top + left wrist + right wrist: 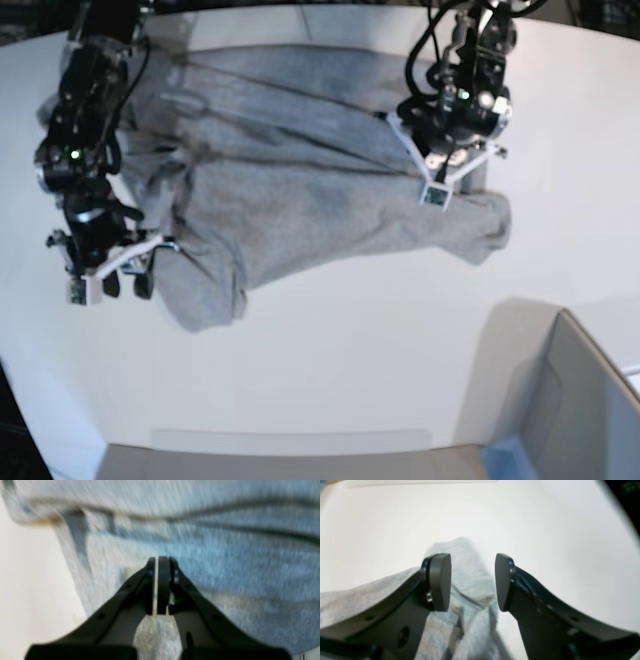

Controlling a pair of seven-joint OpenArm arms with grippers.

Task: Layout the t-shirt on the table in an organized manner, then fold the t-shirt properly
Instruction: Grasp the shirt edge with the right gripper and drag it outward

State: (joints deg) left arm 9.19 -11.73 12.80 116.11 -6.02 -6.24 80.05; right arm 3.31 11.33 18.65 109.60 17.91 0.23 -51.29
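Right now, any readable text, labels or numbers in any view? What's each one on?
None can be read.
t-shirt: no lettering shows on the grey fabric in any view; the left wrist view is motion-blurred.
Small square tags on both arms in the base view: marks too small to read.
table and grey bin: no print shows.
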